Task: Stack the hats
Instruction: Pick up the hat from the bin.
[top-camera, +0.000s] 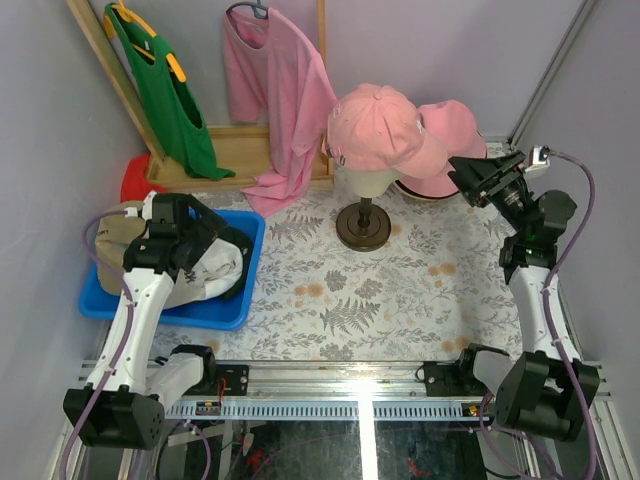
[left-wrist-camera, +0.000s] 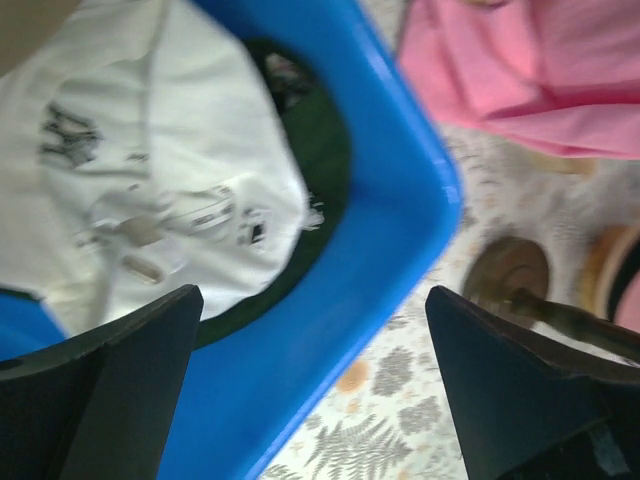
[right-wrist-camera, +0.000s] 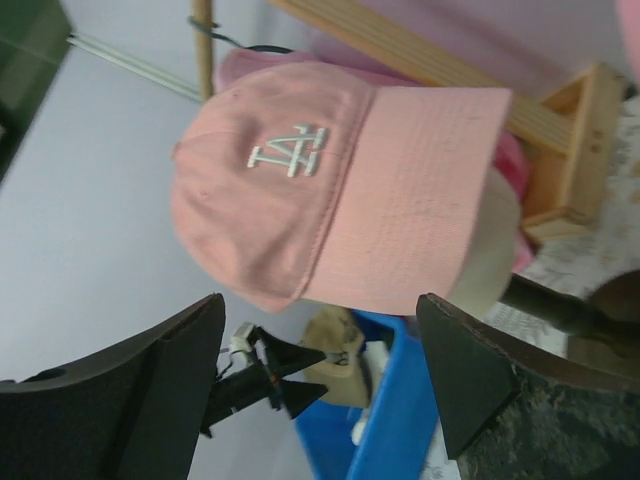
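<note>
A pink cap (top-camera: 378, 128) with a white logo (right-wrist-camera: 330, 190) sits on the beige mannequin head (right-wrist-camera: 492, 250). Behind it to the right lies a pink bucket hat (top-camera: 452, 145). My right gripper (top-camera: 468, 180) hovers beside that hat, aimed at the cap, and is open (right-wrist-camera: 320, 385) and empty. The blue bin (top-camera: 240, 300) at the left holds a tan cap (top-camera: 113, 235), a cream-white cap with dark lettering (left-wrist-camera: 150, 160) and a dark green cap (left-wrist-camera: 322, 150) under it. My left gripper (top-camera: 225, 250) hangs open (left-wrist-camera: 315, 400) over the bin's corner, holding nothing.
A wooden rack (top-camera: 240, 150) at the back carries a green shirt (top-camera: 165, 100) and a pink shirt (top-camera: 285, 110) on hangers. The mannequin's round dark base (top-camera: 363, 227) stands mid-table on the floral cloth. A red object (top-camera: 135, 182) lies behind the bin.
</note>
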